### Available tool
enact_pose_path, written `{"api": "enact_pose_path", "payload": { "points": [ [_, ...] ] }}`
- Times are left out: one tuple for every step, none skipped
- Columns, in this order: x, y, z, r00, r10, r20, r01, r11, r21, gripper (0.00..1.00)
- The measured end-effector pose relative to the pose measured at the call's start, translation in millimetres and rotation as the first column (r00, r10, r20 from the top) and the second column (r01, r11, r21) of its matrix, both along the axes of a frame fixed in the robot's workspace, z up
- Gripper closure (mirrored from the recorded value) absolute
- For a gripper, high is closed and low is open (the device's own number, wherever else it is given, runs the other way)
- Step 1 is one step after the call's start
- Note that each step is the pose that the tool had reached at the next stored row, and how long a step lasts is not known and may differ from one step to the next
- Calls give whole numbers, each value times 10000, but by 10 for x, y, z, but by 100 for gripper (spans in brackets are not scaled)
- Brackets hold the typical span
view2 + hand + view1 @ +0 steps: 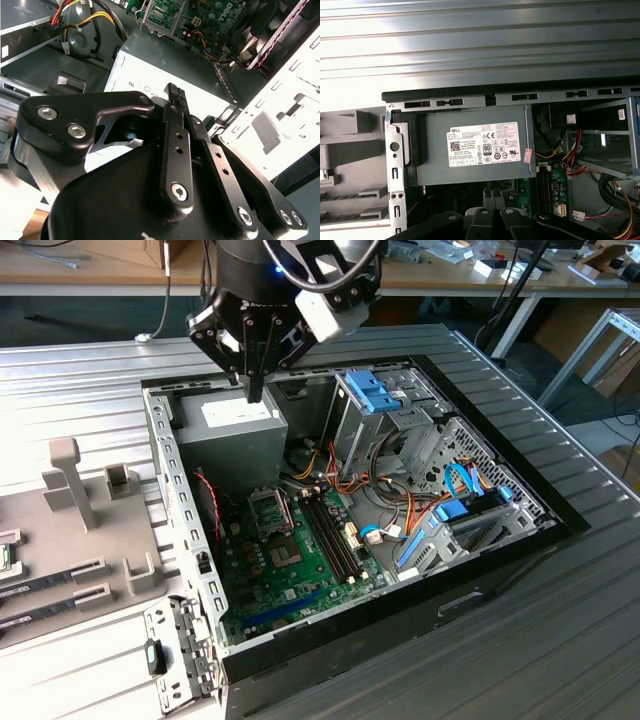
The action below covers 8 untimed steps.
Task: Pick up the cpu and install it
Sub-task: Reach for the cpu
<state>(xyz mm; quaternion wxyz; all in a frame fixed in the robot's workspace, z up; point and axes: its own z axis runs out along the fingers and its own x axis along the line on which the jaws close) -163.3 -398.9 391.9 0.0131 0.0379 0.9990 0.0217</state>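
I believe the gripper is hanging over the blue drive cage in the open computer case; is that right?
Not quite: in the exterior view the gripper hangs over the grey power supply in the open computer case, not the blue drive cage.

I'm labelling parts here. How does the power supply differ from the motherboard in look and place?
Look: the power supply is a grey metal box with a white label; the motherboard is a flat green board crowded with slots and chips. Place: the power supply sits at one end of the case, below the gripper; the motherboard lies on the case floor beside it. Both sit inside the open case.
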Motion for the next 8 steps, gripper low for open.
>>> {"api": "enact_pose_path", "payload": {
  "points": [
    [-2, 0, 0, 10000, 0, 0, 0, 10000, 0, 89],
    [-5, 0, 0, 10000, 0, 0, 0, 10000, 0, 89],
    [-9, 0, -1, 10000, 1, 1, -1, 10000, 0, 89],
    [-11, 0, -1, 10000, 0, 0, 0, 10000, 0, 89],
    [-13, 0, -2, 10000, 1, 0, -1, 10000, 0, 89],
    [-16, 0, -2, 10000, 0, 0, 0, 10000, 0, 89],
    [-19, 0, -2, 10000, 0, 0, 0, 10000, 0, 89],
    [-21, 0, -2, 10000, 0, 0, 0, 10000, 0, 89]
  ]
}}
